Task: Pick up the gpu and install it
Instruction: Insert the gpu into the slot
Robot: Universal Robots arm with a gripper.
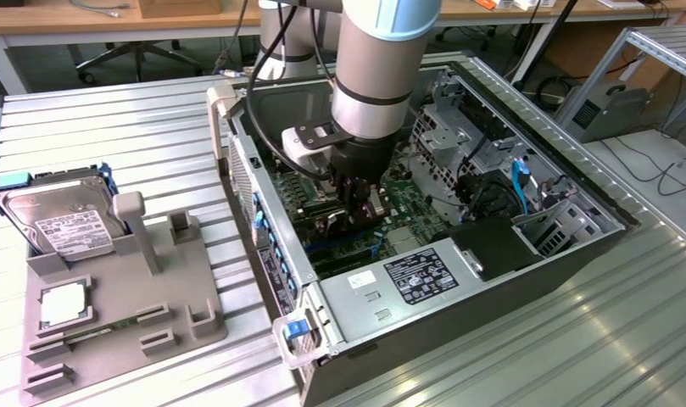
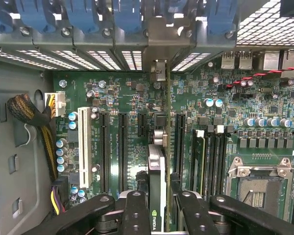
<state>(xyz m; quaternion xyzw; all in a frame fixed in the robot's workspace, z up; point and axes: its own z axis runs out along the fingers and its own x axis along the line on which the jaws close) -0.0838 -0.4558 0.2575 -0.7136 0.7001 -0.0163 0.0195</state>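
You have the computer case lying open on the table, toward the exterior view's right, with the motherboard on its floor. The arm hangs into it from above. Its pincer holds the gpu on edge just over the board, between the long expansion slots on one side and the processor socket on the other. At the exterior view's left a holder rests on the table just beside the case. The hard drive stands at its back, and the chip lies in front of it.
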